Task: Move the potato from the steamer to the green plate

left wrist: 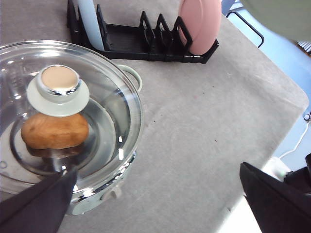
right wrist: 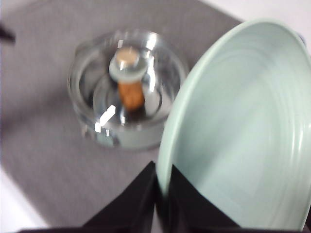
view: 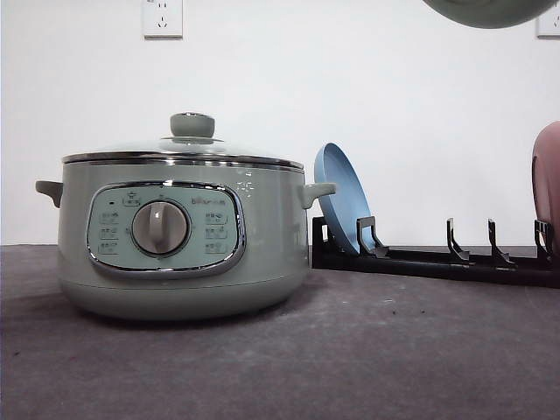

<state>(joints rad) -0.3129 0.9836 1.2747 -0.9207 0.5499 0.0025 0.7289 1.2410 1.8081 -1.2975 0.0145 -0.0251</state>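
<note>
The right gripper (right wrist: 163,194) pinches the green plate (right wrist: 243,126) by its rim, tilted; it might slip. The left gripper (left wrist: 155,204) fingers gape above the lidded steamer (view: 175,236).

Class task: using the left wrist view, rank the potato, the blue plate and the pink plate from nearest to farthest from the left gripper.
1. potato: inside the lidded steamer, just beyond the left gripper.
2. blue plate: rack's near end, behind the steamer.
3. pink plate: rack's far end.

white wall (view: 420,105), wall socket (view: 163,17), grey tabletop (view: 350,350)
</note>
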